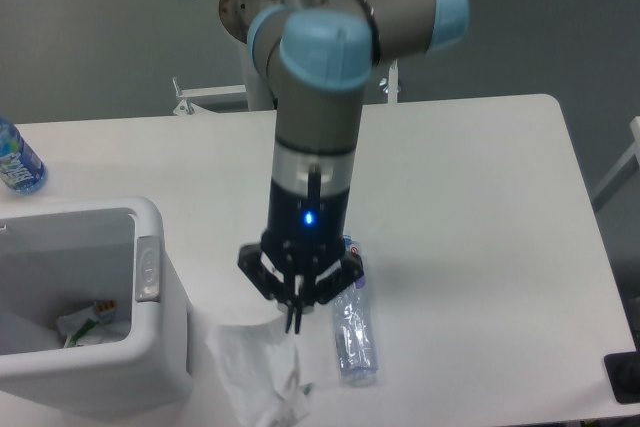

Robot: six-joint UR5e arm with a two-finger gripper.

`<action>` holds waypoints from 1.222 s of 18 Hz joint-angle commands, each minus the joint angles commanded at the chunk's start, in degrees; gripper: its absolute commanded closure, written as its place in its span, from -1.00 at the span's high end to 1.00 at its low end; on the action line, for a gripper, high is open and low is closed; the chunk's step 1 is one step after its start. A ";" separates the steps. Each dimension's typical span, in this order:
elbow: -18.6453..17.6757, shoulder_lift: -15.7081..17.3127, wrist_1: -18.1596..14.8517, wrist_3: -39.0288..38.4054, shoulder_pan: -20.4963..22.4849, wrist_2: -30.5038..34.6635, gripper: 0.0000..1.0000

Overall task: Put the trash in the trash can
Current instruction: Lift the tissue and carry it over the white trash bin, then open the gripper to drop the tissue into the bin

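My gripper [296,321] points down at a slant, shut on the top edge of the crumpled whitish-clear wrapper [258,372], which hangs from the fingertips above the table. The slim clear bottle with a purple-pink label [353,332] lies on the table just right of the gripper, its cap end partly hidden behind the gripper body. The white trash can [100,375] stands at the left front, its open top facing up and a grey tab [148,268] on its right wall. The wrapper hangs just right of the can.
A bottle with a blue label [16,159] stands at the table's far left edge. Some scraps [88,322] lie inside the can. The arm's base and a metal bracket [200,97] are behind the table. The table's right edge runs near x 600.
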 joint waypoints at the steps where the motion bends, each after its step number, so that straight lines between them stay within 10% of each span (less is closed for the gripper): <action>1: -0.18 0.62 0.00 -0.61 -0.09 -1.84 -1.00; 16: -10.29 4.93 0.17 -0.01 -9.32 -10.91 -1.00; 18: -10.20 4.67 0.26 0.26 -9.40 -10.91 -0.63; 20: -10.20 4.40 0.26 1.92 -9.40 -10.91 0.46; 22: -10.20 4.49 0.26 3.51 -9.40 -10.83 0.91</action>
